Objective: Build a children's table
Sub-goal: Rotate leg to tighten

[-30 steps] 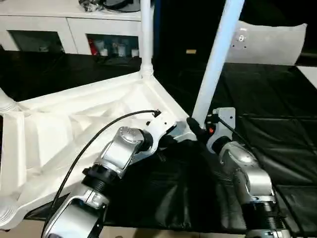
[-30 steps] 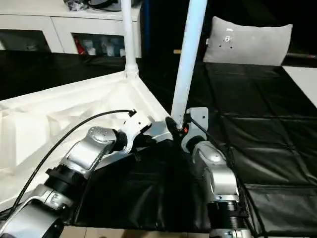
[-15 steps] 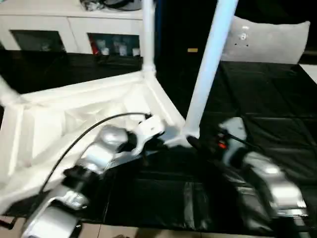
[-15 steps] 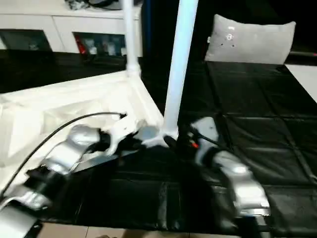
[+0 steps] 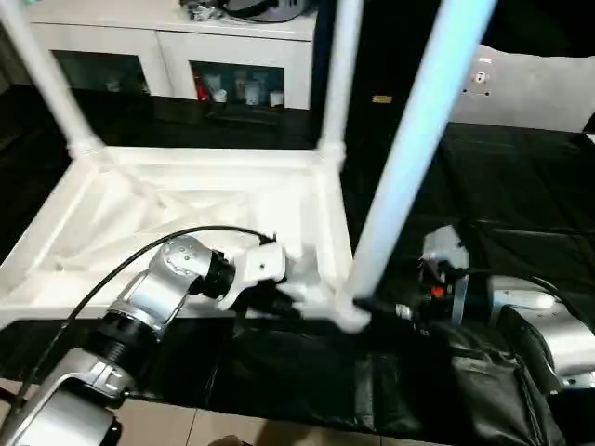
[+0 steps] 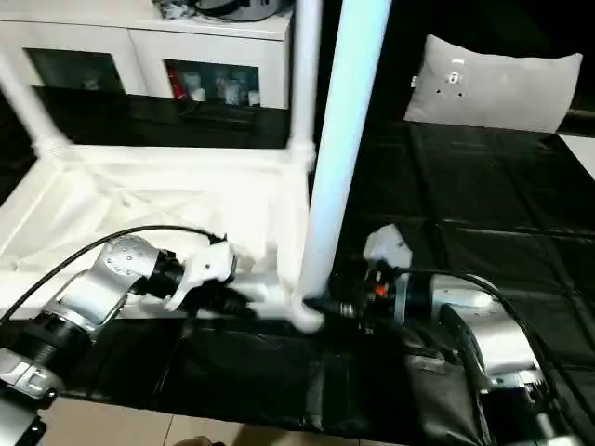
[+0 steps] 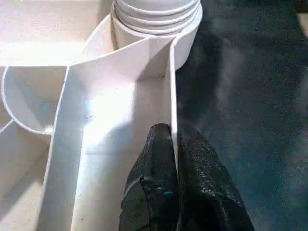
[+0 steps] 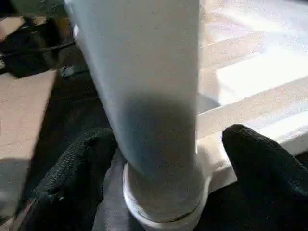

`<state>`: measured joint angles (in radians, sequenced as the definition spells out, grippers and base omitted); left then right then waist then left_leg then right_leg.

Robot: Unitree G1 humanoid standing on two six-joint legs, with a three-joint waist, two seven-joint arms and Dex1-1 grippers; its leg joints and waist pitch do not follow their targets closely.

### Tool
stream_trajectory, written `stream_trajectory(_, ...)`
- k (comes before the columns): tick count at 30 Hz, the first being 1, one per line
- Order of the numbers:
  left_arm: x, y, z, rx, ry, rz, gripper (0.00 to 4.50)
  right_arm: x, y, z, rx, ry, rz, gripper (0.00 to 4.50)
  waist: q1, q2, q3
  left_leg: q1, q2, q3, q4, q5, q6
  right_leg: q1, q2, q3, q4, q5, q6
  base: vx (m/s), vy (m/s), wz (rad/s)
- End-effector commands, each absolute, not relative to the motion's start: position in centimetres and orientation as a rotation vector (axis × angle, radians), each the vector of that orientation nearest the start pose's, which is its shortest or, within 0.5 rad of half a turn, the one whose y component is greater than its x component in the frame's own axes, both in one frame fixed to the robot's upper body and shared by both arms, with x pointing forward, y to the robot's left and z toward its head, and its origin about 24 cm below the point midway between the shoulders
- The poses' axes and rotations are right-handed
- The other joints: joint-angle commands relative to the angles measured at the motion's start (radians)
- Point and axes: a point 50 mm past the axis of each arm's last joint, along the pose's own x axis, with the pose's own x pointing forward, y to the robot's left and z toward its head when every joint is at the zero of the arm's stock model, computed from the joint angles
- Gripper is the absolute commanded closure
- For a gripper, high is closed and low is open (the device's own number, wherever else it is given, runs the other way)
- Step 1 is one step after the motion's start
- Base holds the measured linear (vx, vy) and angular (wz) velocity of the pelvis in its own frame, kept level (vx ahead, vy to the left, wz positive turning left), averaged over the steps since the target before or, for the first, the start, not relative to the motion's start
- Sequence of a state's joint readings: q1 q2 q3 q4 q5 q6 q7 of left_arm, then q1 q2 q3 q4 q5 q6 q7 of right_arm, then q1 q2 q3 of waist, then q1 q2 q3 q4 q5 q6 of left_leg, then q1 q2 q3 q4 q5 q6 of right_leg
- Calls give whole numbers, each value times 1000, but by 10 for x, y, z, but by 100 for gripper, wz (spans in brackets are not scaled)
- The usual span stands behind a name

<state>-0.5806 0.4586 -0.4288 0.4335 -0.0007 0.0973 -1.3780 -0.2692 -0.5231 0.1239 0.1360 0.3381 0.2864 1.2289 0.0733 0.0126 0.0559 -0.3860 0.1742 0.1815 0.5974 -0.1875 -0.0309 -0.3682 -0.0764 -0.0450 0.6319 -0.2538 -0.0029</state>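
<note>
The children's table lies upside down on the black mat, its ribbed white top [image 5: 186,200] facing up. Three white legs stand in corner sockets: a near one [image 5: 409,158], a far one [image 5: 339,74] and a left one [image 5: 46,74]. My left gripper [image 7: 174,132] is shut on the top's thin rim wall [image 7: 172,96] just short of the near right corner, also seen from the head [image 5: 288,299]. My right gripper [image 8: 168,139] is open around the near leg's base [image 8: 149,96], with one finger [image 8: 82,168] on each side and a gap at the other finger [image 8: 260,163].
A white cabinet [image 5: 186,37] with glass doors runs along the back. A grey-white cushion [image 5: 521,84] leans at the back right. The black mat [image 5: 521,186] stretches away to the right, and pale floor [image 5: 186,427] shows at its front edge.
The whole view has shifted, and the table top now lies squarer to me with the left leg in sight. My right forearm now reaches in from the right. The left gripper keeps its hold.
</note>
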Motion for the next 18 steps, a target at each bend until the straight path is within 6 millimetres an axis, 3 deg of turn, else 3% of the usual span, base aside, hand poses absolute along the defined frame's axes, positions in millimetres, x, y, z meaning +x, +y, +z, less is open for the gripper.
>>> stream_trajectory(1, 291, 118, 64, 591, 481, -1706, 450, 266, -176, 71, -70, 317, 1330, 87, -2, -10, -67, 23, 65, -16, -59, -57, 116, 37, -73, 40, -57, 124, -302, 0, 0, 0)
stream_trajectory(7, 289, 119, 65, 631, 489, -1737, 450, 263, -172, 71, -33, 340, 1406, 145, 12, -7, -69, 25, 65, -16, -58, -61, 106, 36, -75, 40, -55, 112, -299, 0, 0, 0)
stream_trajectory(18, 289, 121, 65, 636, 499, -1760, 450, 258, -167, 69, 10, 378, 1488, 228, 14, -9, -69, 23, 64, -16, -57, -75, 91, 36, -74, 40, -56, 91, -299, 0, 0, 0)
